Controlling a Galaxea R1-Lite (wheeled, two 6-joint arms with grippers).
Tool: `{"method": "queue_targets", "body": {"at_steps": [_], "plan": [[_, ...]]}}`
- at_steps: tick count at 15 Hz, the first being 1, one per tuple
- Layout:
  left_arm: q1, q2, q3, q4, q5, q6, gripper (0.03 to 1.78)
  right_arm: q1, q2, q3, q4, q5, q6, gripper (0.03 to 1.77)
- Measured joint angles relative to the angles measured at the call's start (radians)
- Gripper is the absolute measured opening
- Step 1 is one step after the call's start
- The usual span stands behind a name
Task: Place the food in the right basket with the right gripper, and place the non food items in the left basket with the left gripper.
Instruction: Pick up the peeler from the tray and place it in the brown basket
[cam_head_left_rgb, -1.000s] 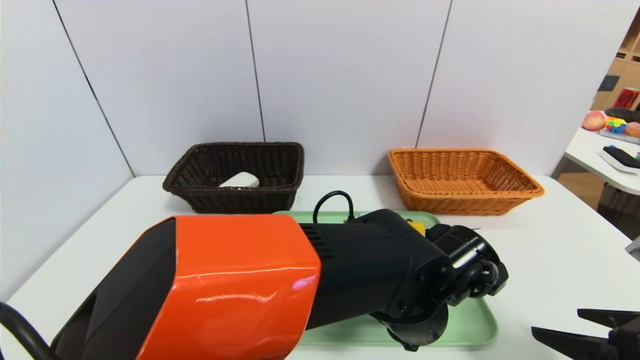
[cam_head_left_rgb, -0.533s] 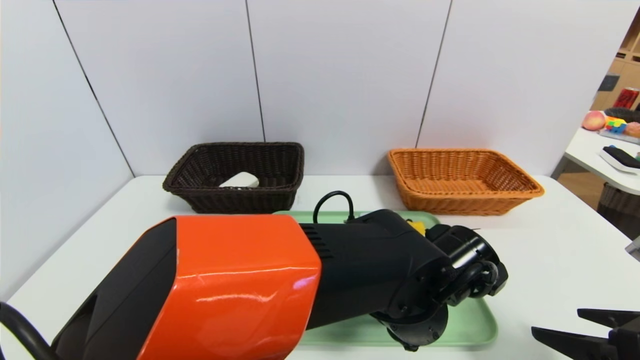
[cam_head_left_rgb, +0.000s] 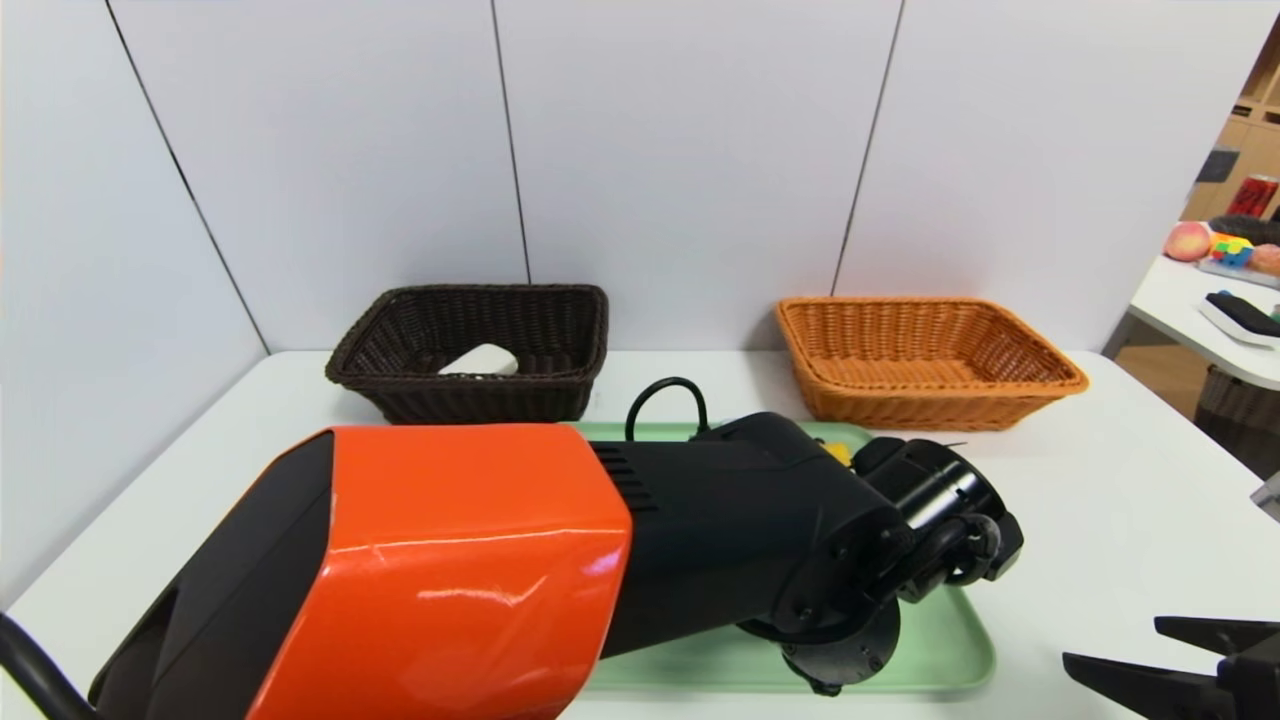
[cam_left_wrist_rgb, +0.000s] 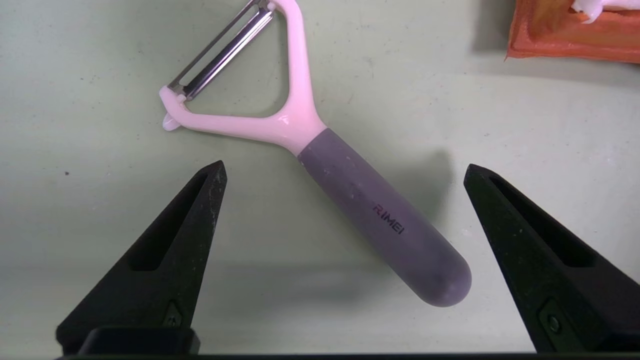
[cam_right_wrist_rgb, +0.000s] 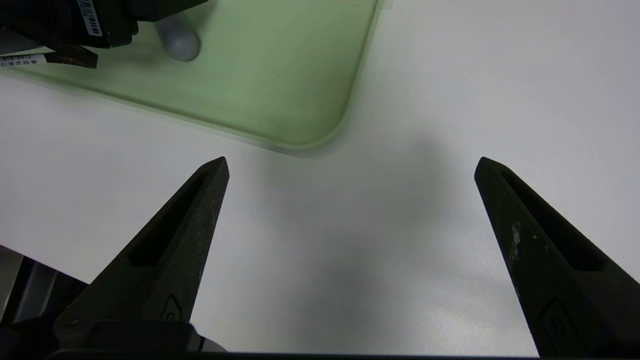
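The peeler (cam_left_wrist_rgb: 320, 165) lies flat on the green tray (cam_head_left_rgb: 940, 650), with its long axis running diagonally in the left wrist view. Its pale pink Y-head with the metal blade points away from the left gripper (cam_left_wrist_rgb: 342, 172), and its grey handle points back toward it, its rounded end near one black finger. The jaws of this gripper stand wide apart, one on each side of the handle, above it and not touching it. Beside the peeler on the tray, a corner of the orange-brown waffle (cam_left_wrist_rgb: 575, 30) with white cream shows.

The tray rests on a white worktop (cam_head_left_rgb: 1120, 520) closed in by pale grey wall panels. Behind the tray stand the dark brown left basket (cam_head_left_rgb: 400, 385), with the white soap bar (cam_head_left_rgb: 482, 361) inside, and the orange right basket (cam_head_left_rgb: 930, 365). Another white table with a few small things shows beyond the tray, on the right basket's side.

The head view hides the peeler behind the left arm's black forearm and wrist; only the left wrist view shows it whole. The right wrist view shows the rounded tray corner and the right gripper (cam_right_wrist_rgb: 350, 167), its jaws wide apart over bare worktop beside the tray.
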Motion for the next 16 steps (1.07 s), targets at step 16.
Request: {"method": "queue_targets", "body": {"at_steps": [16], "plan": [[0.000,0.014,0.001,0.006,0.000,-0.006,1.69,-0.001,0.001,0.001,0.000,0.000,0.000,1.70]]}}
